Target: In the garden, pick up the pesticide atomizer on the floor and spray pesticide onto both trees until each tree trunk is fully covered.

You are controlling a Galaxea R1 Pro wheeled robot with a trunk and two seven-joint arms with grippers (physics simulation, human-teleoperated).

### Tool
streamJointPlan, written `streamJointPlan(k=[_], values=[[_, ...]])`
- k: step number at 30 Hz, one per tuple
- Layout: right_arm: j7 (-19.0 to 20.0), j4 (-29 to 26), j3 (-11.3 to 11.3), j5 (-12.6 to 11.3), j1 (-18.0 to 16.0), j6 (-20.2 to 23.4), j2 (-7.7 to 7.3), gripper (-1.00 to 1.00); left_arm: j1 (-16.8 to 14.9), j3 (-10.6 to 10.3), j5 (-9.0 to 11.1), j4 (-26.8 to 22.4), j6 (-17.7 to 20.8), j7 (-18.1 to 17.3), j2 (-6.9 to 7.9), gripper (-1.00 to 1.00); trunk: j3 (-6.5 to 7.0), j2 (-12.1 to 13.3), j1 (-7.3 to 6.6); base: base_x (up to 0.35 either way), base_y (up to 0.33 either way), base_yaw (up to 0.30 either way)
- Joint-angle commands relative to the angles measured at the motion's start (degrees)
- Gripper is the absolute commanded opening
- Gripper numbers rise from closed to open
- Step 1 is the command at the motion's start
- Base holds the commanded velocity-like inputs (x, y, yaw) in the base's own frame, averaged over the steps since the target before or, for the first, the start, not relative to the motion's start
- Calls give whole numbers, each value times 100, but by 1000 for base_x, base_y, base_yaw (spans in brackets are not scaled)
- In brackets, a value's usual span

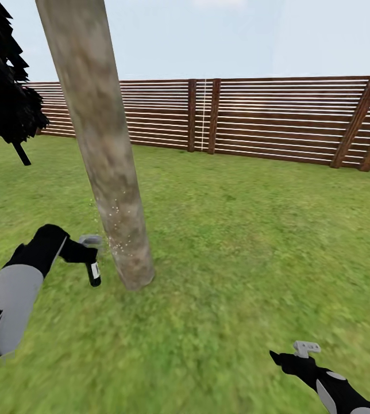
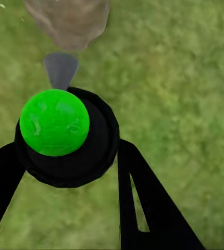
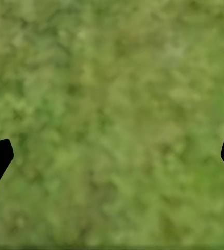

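Note:
A thick, leaning, mottled grey-brown tree trunk [image 1: 101, 138] rises from the lawn left of centre. Fine pale specks of pesticide [image 1: 115, 225] dot its lower part. My left gripper [image 1: 87, 257] is shut on the pesticide atomizer [image 1: 93, 271], a dark bottle with a white label and grey trigger head, held just left of the trunk's base. In the left wrist view the atomizer's round dark end with its green spot [image 2: 54, 122] sits between my black fingers [image 2: 138, 198], its grey nozzle facing the trunk base [image 2: 67, 21]. My right gripper [image 1: 282, 359] hangs open low over grass at the lower right.
A brown fence of horizontal slats [image 1: 277, 118] runs across the back of the lawn. Dark ragged foliage [image 1: 4, 86] hangs at the upper left. Open grass [image 1: 254, 241] stretches to the right of the trunk; the right wrist view looks at grass [image 3: 112, 125].

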Motion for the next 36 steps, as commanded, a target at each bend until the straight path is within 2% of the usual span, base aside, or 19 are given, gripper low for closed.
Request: streamJointPlan(k=[1,3,5,8,11,12,14,18,20,21,22,24,26,27,30,31,34,36], values=[[0,0,-2,0,0,0,0,100,-232,-6,-14,-4,145,3,-3,-100,-1,0,0,0,0,0],[0,0,-1,0,0,0,0,100,-817,-17,-31,-10,336,4,6,-100,-1,0,0,0,0,0],[0,0,-1,0,0,0,-1,100,-1178,-24,-32,-3,382,6,16,-100,-1,0,0,0,0,0],[0,0,2,0,0,0,0,100,-1400,-42,-55,-18,395,12,25,-100,-1,0,0,0,0,0],[0,0,0,0,0,0,-1,100,-1346,-73,-64,-9,350,25,30,-100,-1,0,0,0,0,0],[0,0,2,0,0,0,-2,100,-1234,-76,-62,16,334,26,44,-100,-1,0,0,0,0,0],[0,0,2,0,0,0,0,100,-733,-72,-54,-3,266,31,31,-100,-1,0,0,0,0,0],[0,0,3,0,0,0,4,100,197,-27,-17,87,-392,71,-26,-100,-1,0,0,0,0,0],[0,0,4,0,0,0,6,100,527,-8,-11,88,-639,120,-29,-100,-1,0,0,0,0,0],[0,0,5,0,0,0,6,100,594,-5,-1,91,-725,161,-31,-100,-1,0,0,0,0,0],[0,0,5,0,0,0,7,100,712,5,117,94,-848,342,-32,-100,-1,0,0,0,0,0],[0,0,4,-2,0,0,5,100,822,32,592,95,-898,824,-22,-100,-1,0,0,0,0,0],[0,-6,-1,-7,0,0,0,100,882,49,842,95,-905,1029,-22,-100,-1,0,0,0,0,0],[0,-6,-2,-8,0,0,-1,100,1029,62,934,95,-912,1078,-43,-100,-1,0,0,0,0,0],[0,-9,-2,-9,0,0,-2,100,1272,72,1019,95,-924,1102,-204,-100,-1,0,0,0,0,99],[0,-9,-1,-9,0,0,-2,100,1289,75,1026,95,-925,1102,-218,-100,-1,0,0,0,-70,237],[0,-14,-4,-9,0,8,-6,100,1322,73,1264,95,-990,1111,-234,-100,-1,0,0,0,-238,181],[0,-17,-1,-9,0,8,-15,100,1330,72,1325,147,-1112,1117,-235,-100,-1,0,0,0,-264,36]])
